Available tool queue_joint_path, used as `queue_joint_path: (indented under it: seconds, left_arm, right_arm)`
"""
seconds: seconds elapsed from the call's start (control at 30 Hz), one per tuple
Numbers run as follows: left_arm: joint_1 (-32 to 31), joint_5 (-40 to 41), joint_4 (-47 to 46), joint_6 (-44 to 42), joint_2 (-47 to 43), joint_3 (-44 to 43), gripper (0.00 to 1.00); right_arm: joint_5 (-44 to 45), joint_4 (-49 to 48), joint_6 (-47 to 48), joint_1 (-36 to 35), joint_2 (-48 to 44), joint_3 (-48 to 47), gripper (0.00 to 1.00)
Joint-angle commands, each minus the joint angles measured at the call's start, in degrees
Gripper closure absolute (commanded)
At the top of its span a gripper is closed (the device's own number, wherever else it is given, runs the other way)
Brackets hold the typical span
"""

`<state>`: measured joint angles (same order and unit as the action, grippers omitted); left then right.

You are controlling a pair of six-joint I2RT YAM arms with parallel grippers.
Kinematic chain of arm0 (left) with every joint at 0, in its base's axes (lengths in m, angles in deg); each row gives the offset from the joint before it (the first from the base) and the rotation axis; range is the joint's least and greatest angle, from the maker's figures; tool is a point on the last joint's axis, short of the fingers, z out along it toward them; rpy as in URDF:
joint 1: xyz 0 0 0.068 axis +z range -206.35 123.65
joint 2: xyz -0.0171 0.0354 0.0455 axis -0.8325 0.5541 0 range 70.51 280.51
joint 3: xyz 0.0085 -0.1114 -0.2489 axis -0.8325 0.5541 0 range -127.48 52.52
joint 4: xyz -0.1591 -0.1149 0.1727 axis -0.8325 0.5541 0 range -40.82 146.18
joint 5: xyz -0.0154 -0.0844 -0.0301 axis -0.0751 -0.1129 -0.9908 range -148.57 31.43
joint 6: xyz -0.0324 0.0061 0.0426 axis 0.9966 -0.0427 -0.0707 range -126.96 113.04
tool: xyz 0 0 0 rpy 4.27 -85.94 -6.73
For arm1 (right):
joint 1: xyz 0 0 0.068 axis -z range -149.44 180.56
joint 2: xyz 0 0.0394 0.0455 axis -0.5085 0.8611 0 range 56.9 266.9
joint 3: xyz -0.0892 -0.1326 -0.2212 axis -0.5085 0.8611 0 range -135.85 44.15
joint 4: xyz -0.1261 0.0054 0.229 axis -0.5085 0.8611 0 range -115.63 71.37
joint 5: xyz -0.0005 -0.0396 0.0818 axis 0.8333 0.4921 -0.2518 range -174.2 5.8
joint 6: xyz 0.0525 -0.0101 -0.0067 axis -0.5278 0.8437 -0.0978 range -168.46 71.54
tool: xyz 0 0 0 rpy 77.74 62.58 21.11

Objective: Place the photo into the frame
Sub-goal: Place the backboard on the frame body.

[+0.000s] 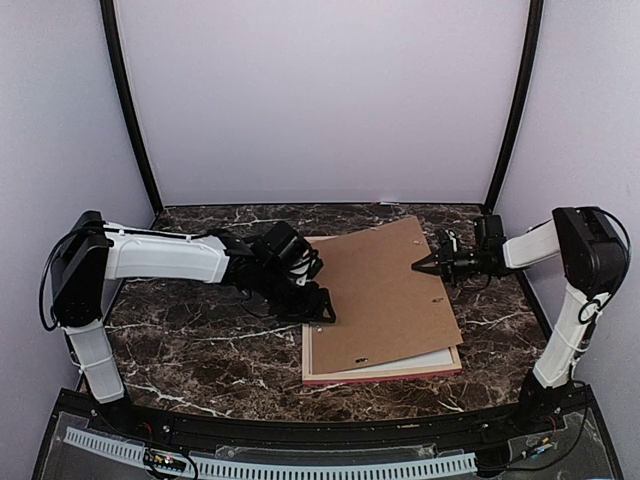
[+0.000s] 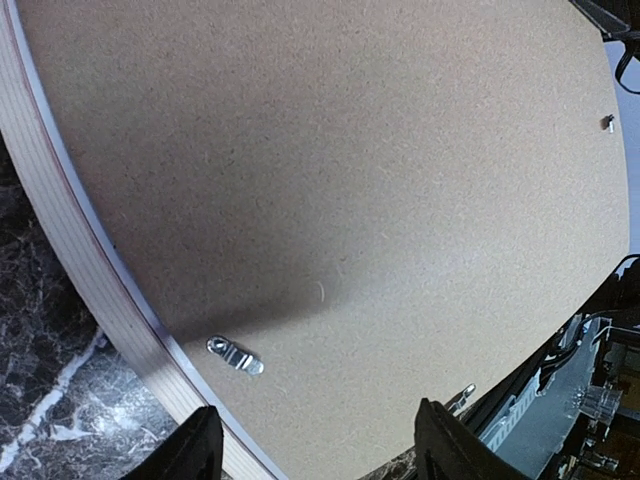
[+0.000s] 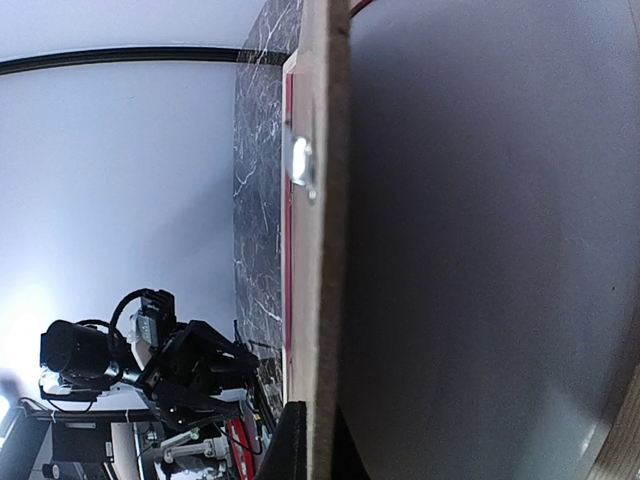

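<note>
Item one: thin rectangular pink-faced wooden picture frame (image 1: 380, 377), lying flat on the dark white-veined marble table (image 1: 200, 350), right of centre, between the two arms.

Item two: plain brown fibreboard backing board (image 1: 385, 290), resting askew over the frame and turned against its sides. A strip of white mat (image 1: 400, 364) shows below the board's near edge. We note a small silver metal turn clip (image 2: 235, 355) fixed to the board's upper face.

Right gripper (image 1: 425, 266): jaws closed tight, pinching the board's right edge.

Left gripper (image 1: 318, 312): jaws standing well apart over the board's left edge, beside the frame's pale wood side, holding nothing.

Whether the photo lies beneath the board we cannot tell.
</note>
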<state>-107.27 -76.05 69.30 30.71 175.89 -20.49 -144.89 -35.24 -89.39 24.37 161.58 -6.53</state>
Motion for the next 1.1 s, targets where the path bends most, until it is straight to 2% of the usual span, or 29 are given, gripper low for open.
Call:
queue_joint_path:
  seconds: [0.0,0.5,1.07]
  left_arm:
    - [1.7,2.3,1.1,-0.7,-4.0,0.6,0.32]
    - [6.3,4.9,-0.8,0.7,-6.2,5.1,0.3]
    - [6.7,3.8,-2.9,1.4,-5.0,6.7,0.3]
  right_arm:
    - [2.6,-3.4,1.6,-0.2,1.3,-0.3,1.0]
    - [1.1,-9.1,-3.0,0.3,3.2,-0.5,1.0]
    - [1.1,-14.6,-7.6,0.9,3.6,0.4,1.0]
